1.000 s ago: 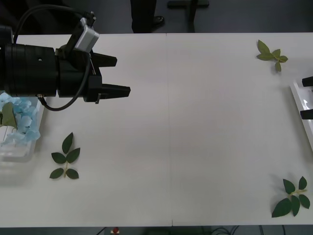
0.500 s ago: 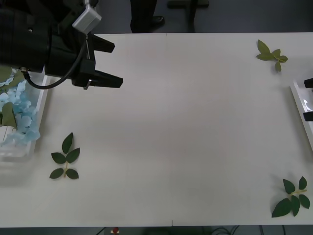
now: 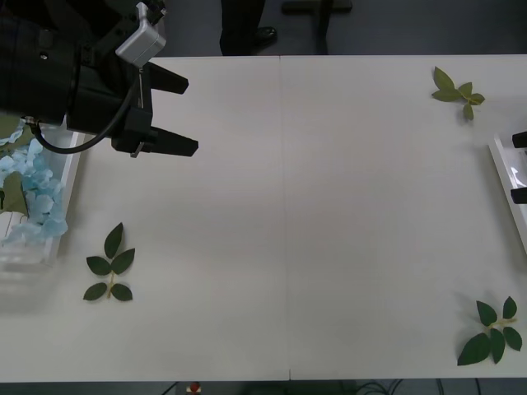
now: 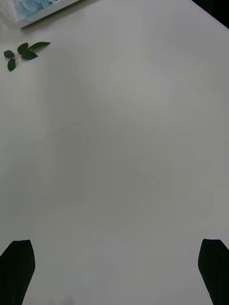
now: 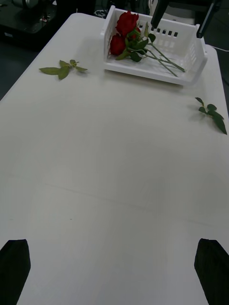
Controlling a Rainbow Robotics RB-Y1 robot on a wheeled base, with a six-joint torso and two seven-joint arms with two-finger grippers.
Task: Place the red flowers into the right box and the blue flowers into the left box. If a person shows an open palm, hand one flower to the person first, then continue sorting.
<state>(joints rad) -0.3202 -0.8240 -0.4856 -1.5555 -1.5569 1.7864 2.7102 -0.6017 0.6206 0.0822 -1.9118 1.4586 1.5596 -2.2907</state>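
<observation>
White bench (image 3: pixel 329 206) lies under my left claw (image 3: pixel 181 115), jaws spread and empty, beside the left box (image 3: pixel 62 193) holding blue flowers (image 3: pixel 37 193). Red flowers (image 5: pixel 125 31) lie in the right box (image 5: pixel 191 59); my right claw (image 3: pixel 519 167) hangs open there.

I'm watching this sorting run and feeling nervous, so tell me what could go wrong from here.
1. The left pincer hangs open, holding nothing, over the table beside the left box; a swing back could clip its rim or the blue flowers lying in it.
2. Loose leaf sprigs lie on the table and might be mistaken for flowers.
3. The right pincer sits open over the right box with the red flowers; it could snag their stems.
</observation>
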